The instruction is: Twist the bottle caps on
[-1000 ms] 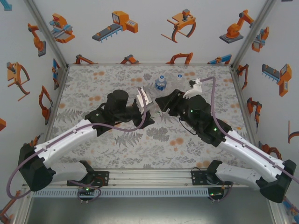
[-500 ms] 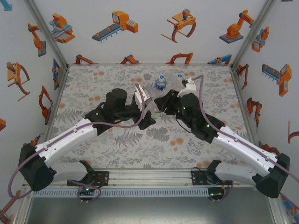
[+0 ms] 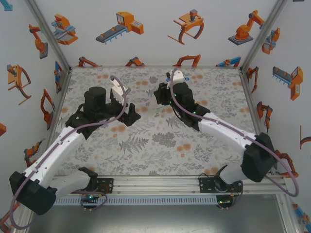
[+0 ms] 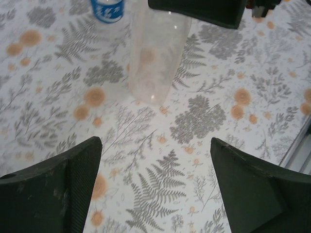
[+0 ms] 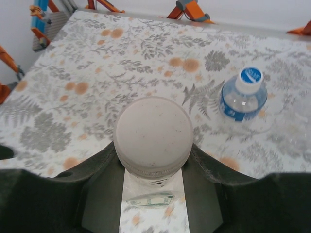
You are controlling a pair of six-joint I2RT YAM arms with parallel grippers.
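As things stand, step: carrying the plain bottle (image 4: 155,63) away by its capped top to set it down, somewhere mid-job by my guess
Right gripper (image 5: 153,162): pinched on that cap from both sides, coming at the bottle from the side
Left gripper (image 4: 155,189): spread wide with nothing in it, hanging over the worktop (image 4: 204,121) on the near side of the plain bottle and not touching it
Where the bottle is: far half of the worktop, roughly the middle; the base is on or off the surface, can't tell which
Blue-label bottle (image 5: 241,99): close by on the far side, standing, with a blue-printed cap (image 5: 250,76) on top; no idea if it's tight
Next move (my take): the bottle needs setting down, and the right gripper will probably let go of it there, so the left gripper likely just stays clear
Looks: the cap is matte white, round and a bit speckled; the bottle is thin and see-through, with the floral print showing right through it, so squeeze gently
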